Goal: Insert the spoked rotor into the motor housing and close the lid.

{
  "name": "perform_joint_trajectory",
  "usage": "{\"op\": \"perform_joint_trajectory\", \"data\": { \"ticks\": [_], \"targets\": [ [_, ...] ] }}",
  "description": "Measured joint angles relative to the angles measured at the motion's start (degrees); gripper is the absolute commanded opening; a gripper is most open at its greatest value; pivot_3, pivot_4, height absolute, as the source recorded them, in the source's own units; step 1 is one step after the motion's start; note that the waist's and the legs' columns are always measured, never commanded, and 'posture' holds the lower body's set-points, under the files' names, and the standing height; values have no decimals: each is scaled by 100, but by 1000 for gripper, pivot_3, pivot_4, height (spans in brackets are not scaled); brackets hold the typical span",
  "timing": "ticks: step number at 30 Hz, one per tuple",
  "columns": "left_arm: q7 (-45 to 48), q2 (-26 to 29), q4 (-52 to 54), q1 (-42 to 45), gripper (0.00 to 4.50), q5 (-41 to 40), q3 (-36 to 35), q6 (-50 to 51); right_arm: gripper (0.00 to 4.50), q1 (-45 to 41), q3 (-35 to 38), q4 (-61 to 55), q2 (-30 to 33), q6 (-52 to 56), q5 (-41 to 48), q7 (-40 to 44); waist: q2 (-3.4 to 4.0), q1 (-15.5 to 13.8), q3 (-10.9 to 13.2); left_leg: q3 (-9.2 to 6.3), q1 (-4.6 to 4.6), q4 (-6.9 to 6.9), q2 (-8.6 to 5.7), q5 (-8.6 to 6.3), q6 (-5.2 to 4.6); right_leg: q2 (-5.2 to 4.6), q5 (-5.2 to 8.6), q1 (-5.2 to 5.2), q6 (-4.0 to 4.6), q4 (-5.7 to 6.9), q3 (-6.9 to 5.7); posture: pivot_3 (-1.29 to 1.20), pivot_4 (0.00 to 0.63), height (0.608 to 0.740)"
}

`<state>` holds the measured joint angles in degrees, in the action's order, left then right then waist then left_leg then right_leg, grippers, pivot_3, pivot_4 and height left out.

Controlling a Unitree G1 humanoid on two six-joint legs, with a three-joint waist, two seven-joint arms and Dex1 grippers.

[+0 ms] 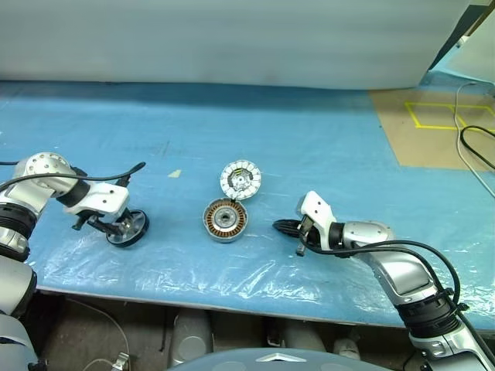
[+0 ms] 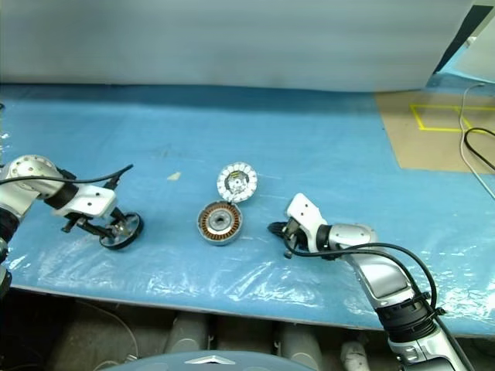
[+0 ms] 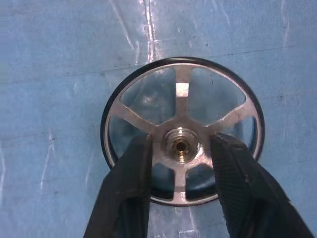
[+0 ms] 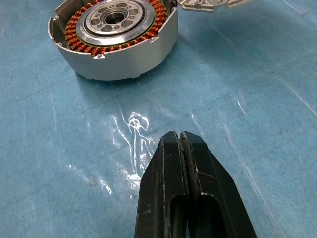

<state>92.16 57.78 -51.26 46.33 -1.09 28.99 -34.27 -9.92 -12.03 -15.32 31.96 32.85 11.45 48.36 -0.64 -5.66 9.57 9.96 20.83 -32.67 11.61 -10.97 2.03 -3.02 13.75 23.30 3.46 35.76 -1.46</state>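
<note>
Looking down on a table covered in a blue plastic sheet (image 1: 309,139), we count three round motor parts and two robot grippers.

The first part is the spoked rotor (image 3: 182,89), a wheel with a thin black rim. It has six flat silver spokes that meet at a small brass-coloured hub. It hangs in the air above the left of the table, tilted rather than lying flat. The left gripper (image 3: 182,141) holds it, one black finger (image 3: 133,188) clamped on each side of the hub.

The second part is the motor housing (image 1: 225,219), a low grey can lying flat at the centre of the table. Inside it we see a ring of copper windings around a silver middle.

The third part is the lid (image 1: 240,179), a silver-white disc with a rim of white segments. It lies just behind the housing, touching or nearly touching it.

The right gripper (image 4: 181,136) is near the right side of the housing. Its two fingers are pressed together, holding nothing.
</note>
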Motion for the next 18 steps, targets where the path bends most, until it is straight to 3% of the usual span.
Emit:
{"op": "perform_joint_trajectory", "data": {
  "ticks": [2, 11, 18],
  "targets": [
    [7, 0, 7, -43, 1362, 21, -58, -11, 0, -22, 0, 18, -1, -20, -1, 1, 0, -1, 0, 0, -1, -1, 0, 0, 0, 0, 0, -1, 0, 1, 0, 0, 150, 740],
    [8, 0, 209, -359, 1341, -9, -444, -79, 0, -35, -1, 130, -5, -133, -2, 20, 6, 0, -3, 0, -10, 1, -1, 0, 0, -3, 0, -5, 1, 2, 2, 0, 150, 740],
    [-13, -237, 1297, -1139, 1341, -934, -1254, 1057, 0, -37, 42, 135, -16, -210, 51, 38, 3, -4, -2, 4, -2, -5, 1, 0, -1, -4, 1, -2, 2, 5, 0, 0, 150, 740]
  ]
}}
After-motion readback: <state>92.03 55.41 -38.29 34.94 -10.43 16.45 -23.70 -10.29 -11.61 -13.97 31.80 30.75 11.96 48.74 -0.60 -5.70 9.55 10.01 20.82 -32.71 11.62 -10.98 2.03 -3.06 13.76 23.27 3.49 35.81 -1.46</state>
